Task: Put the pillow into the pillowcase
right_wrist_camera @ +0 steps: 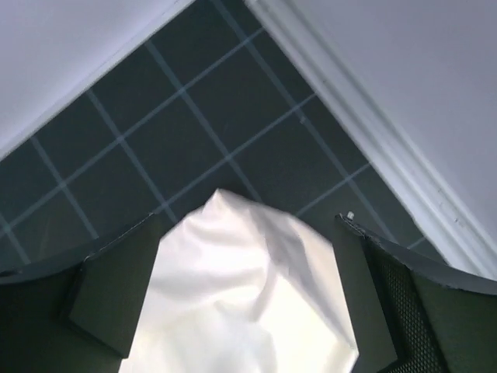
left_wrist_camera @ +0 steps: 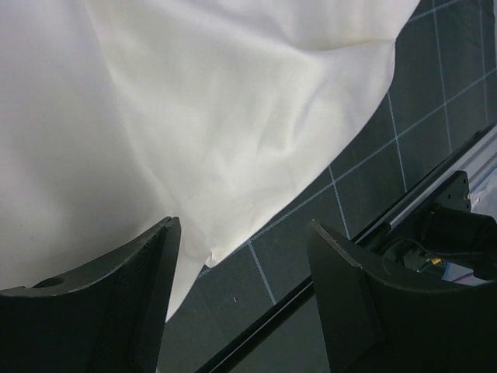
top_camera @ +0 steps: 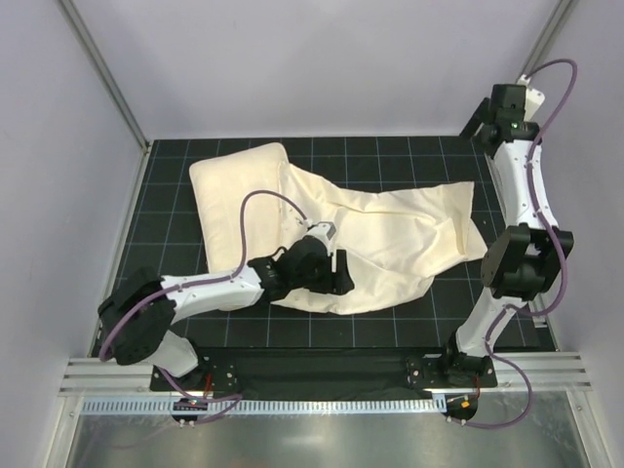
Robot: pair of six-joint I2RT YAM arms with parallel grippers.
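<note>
At the far left of the counter (top_camera: 439,314), on its black gridded mat: the pillow (top_camera: 237,200), plump and cream-white, lying at a slight slant with one long side toward the left wall. Bare on top across most of its surface.

Against its right side, the pillowcase (top_camera: 400,229): thin, wrinkled, cream, spread flat from the pillow toward the right and ending just short of the right arm (top_camera: 522,210). Meeting or overlapping the pillow along that shared edge. Inside the cloth or merely beside it: not clear from above.

Next outward, the left arm (top_camera: 210,283), stretched low from the near left base, past the pillow's near end and over to the pillowcase's near edge. Left jaws parted above that edge, with nothing pinched. From the left wrist view: two dark fingers (left_wrist_camera: 132,303) well apart, a pointed hem of cream cloth and a strip of gridded mat in the gap, neither pad pressed on fabric.

Farther out, the right jaws, up at the far right corner of the counter, beyond the pillowcase's far right corner. Spread wide and clamped on nothing. From the right wrist view: a peaked fold of cream cloth framed between the two fingers (right_wrist_camera: 109,303), close to the inner face of the one on the left. Contact there not clear. Past the fold, dark mat, then a white frame rail (right_wrist_camera: 365,132) at the foot of the pale wall.

Along the near edge, a black base plate (top_camera: 322,363) under both arm mounts.
</note>
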